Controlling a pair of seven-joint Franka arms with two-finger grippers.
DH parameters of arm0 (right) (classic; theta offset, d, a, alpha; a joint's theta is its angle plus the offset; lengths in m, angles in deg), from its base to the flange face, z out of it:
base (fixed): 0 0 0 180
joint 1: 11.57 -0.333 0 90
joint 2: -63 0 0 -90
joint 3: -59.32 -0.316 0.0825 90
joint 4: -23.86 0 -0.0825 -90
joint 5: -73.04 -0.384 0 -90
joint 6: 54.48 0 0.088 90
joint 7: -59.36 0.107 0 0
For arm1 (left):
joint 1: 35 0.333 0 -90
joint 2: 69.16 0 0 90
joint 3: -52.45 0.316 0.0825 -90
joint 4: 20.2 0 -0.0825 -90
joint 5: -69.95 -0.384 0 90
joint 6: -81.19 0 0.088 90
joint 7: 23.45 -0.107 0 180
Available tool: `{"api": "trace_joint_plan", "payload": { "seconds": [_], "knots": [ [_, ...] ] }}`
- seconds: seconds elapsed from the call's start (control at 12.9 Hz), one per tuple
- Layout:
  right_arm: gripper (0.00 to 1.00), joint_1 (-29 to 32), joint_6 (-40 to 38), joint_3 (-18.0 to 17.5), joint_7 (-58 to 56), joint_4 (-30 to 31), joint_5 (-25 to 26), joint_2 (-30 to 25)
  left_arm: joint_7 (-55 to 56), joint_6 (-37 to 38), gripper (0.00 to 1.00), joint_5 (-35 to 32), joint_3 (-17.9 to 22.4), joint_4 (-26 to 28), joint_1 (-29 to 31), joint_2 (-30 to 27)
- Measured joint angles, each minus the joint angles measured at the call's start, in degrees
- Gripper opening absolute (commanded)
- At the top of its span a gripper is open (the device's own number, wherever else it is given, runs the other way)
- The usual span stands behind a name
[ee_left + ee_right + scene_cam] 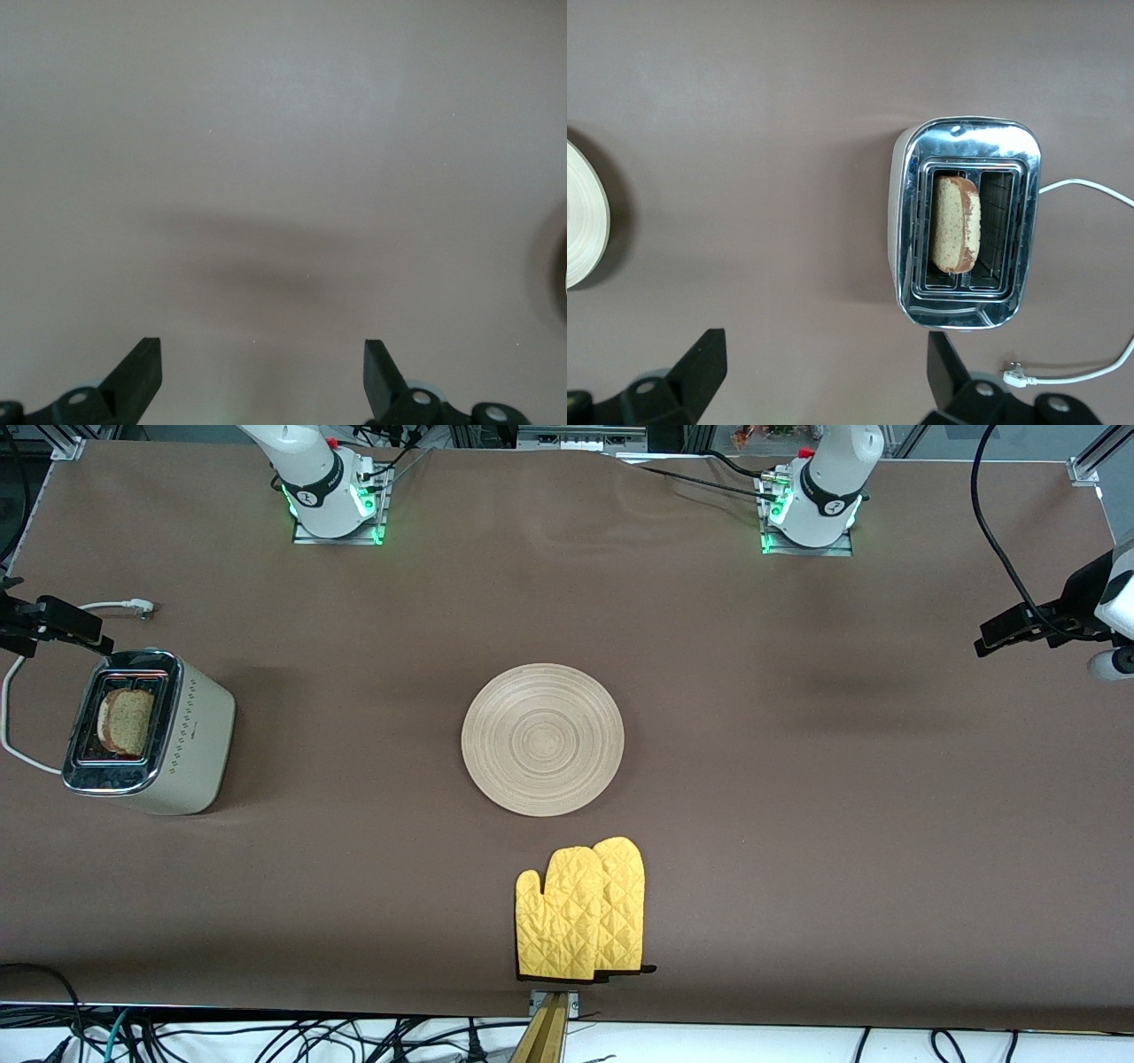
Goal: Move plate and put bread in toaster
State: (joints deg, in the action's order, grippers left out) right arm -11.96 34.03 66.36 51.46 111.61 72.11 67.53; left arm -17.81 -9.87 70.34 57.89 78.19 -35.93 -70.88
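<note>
The cream-white toaster (190, 744) stands at the right arm's end of the table, its chrome top (966, 150) facing up. The bread (124, 722) stands upright in one of its slots, and its brown crust (955, 223) shows from above. An empty pale wooden plate (542, 740) lies at the table's middle; its rim (580, 221) shows in the right wrist view. My right gripper (89, 633) hangs open and empty (828, 354) over the table beside the toaster. My left gripper (997, 638) hangs open (263, 363) over bare table at the left arm's end.
A pair of yellow oven mitts (580, 912) lies nearer to the front camera than the plate, by the table's edge. The toaster's white cord (18, 753) loops beside it, and its plug (137, 607) lies on the table.
</note>
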Motion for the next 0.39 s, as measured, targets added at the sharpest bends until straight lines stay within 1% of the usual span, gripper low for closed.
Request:
{"api": "trace_joint_plan", "payload": {
  "seconds": [0.39],
  "knots": [
    [1.0, 0.04, 0.0, 0.11, 0.15, 0.0, 0.26, 0.4, 0.33, 0.13, 1.0, 0.03, 0.0, 0.05, 0.04, 0.06]
  ]
}}
